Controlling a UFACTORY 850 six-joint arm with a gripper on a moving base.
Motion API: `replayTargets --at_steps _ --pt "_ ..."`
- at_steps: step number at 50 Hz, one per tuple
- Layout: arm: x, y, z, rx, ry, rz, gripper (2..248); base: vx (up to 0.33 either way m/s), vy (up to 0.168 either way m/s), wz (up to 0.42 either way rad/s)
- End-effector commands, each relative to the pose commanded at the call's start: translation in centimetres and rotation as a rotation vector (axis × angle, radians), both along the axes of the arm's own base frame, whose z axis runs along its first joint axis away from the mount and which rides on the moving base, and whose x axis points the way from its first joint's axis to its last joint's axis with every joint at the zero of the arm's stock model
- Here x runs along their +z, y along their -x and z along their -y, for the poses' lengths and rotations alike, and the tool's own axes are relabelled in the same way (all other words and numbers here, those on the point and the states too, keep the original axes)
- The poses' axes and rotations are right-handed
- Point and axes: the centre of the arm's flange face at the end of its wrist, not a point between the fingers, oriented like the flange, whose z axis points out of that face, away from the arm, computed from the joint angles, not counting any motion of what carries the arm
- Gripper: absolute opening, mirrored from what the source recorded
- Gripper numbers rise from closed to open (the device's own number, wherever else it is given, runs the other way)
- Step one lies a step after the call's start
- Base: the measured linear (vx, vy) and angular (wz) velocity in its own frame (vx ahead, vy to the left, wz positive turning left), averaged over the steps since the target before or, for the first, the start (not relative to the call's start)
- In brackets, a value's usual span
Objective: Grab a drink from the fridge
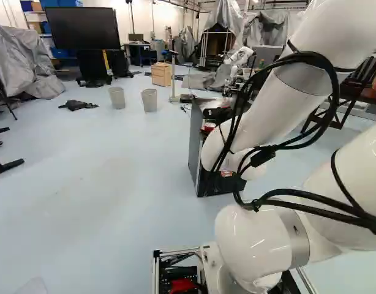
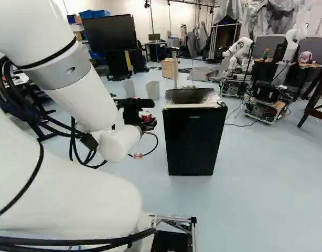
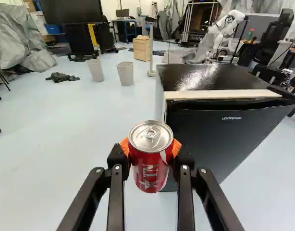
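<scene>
Left first — two pale bins (image 3: 125, 74) stand on the floor well ahead of the pincer (image 3: 151, 148), off its left side. Step in hand looks like the late part: drink out of the fridge, carry or hand-over left. Next move calls for a steady, level retreat, can upright, swinging wide of the fridge corner. Pincer: parted to about the can's width, orange pads (image 3: 177, 147) pressing from both sides. Red can (image 3: 148, 171) is the drink — between the fingertips, upright, top and lower body showing past the pads. Right: black fridge (image 2: 193, 139), beside and ahead of the pincer, door seems closed, apart from the can.
</scene>
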Motion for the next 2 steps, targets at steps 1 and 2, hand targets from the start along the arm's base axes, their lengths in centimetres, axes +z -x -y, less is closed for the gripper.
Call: replayTargets --at_steps 1,2 --pt "0.00 0.00 0.00 0.000 0.000 0.000 100 0.000 0.000 0.000" --pt "0.00 0.00 0.00 0.000 0.000 0.000 100 0.000 0.000 0.000"
